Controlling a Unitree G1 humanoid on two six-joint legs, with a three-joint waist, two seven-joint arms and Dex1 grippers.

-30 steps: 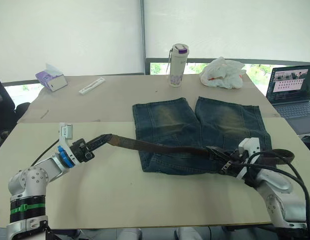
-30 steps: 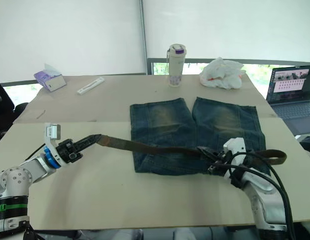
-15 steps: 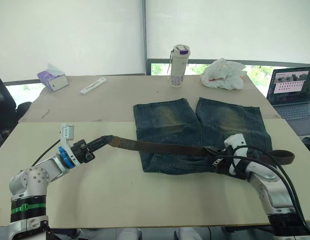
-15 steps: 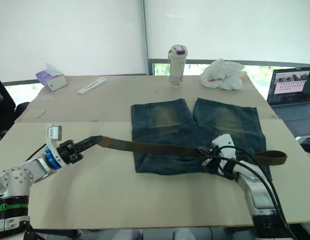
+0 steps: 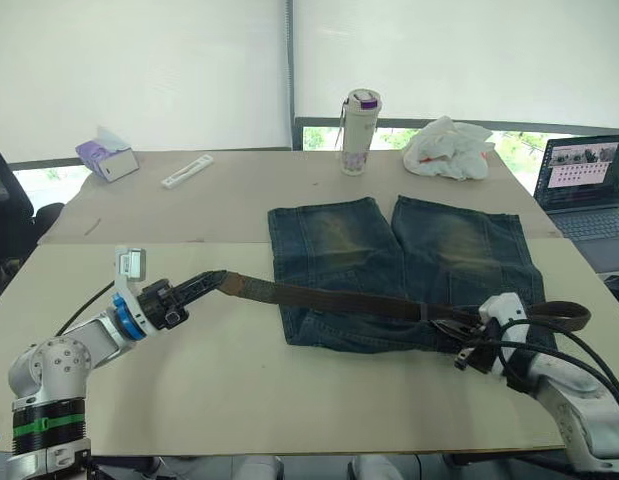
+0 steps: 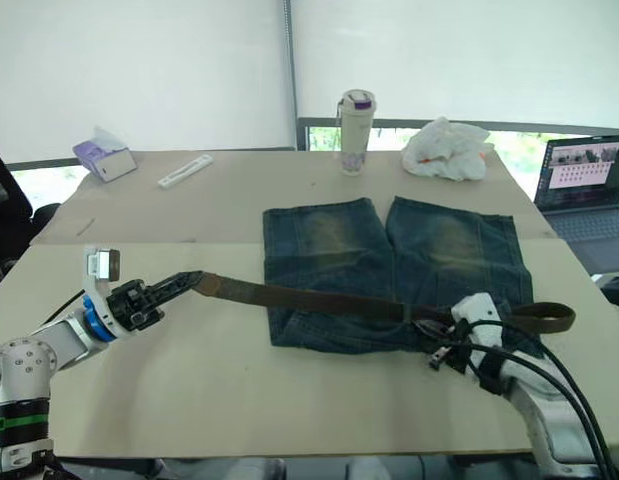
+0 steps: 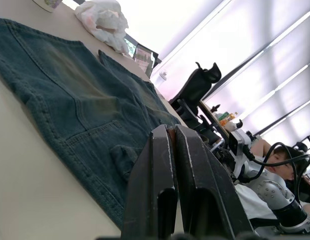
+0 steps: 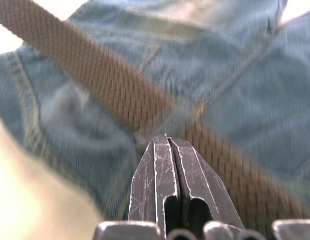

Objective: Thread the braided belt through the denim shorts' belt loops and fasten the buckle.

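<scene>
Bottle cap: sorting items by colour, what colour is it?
Purple, on the white bottle; cap shows best in the left eye view.

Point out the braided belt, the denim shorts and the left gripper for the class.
braided belt (image 5: pixel 329 299): left eye view, mid-strap over the waistband.
denim shorts (image 5: pixel 334 240): left eye view, faded patch on one leg.
left gripper (image 5: pixel 211 280): left eye view, fingertips at the belt's end.

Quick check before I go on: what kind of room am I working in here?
Probably an office or lab workroom: plain tables pushed together in front of windows with drawn roller blinds, an open laptop at the right edge, and a black office chair at the left edge.
</scene>
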